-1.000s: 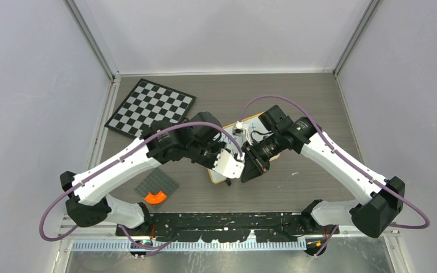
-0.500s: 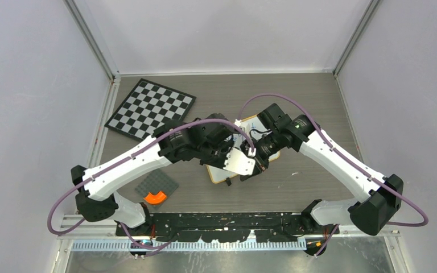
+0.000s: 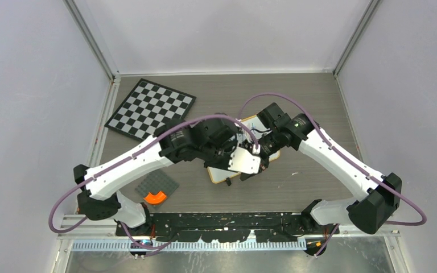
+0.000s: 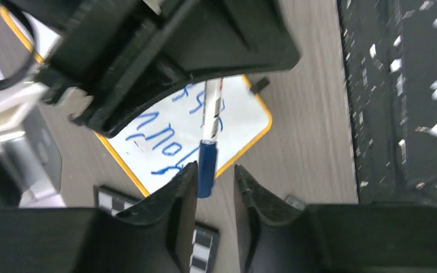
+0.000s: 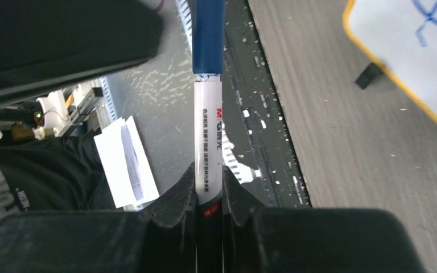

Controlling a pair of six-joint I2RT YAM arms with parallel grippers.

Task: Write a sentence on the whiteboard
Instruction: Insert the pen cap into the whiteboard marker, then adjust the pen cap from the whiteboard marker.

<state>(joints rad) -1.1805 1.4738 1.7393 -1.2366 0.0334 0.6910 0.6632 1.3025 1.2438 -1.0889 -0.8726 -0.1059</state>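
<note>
OK, right gripper (image 5: 209,183) is clamping the marker (image 5: 207,136) low on its white barrel. The marker's long axis is running straight out along those fingers, with the blue cap (image 5: 207,34) at the end away from the palm. Left gripper (image 4: 211,177) is sitting released, jaws apart, straddling the tip of that cap. One finger is looking close to touching it; I'm seeing a gap on the other side.

The whiteboard (image 4: 168,139) is lying flat and face up on the table (image 4: 313,131), directly under both grippers and just past the left fingertips. Blue writing (image 4: 148,128) is already showing on it. From the top view its long axis is running diagonally, away from the arm bases and slanting to the right. A black clip foot (image 4: 259,85) is sticking out from one edge.

I'm judging the board as light, thin and stiff with a slick face, so it's likely sliding under pen pressure. I'm treating the wooden frame edge as the place to pin or grip, never the writing face. The marker is light, rigid, smooth plastic, so I'm gripping low on the barrel.
</note>
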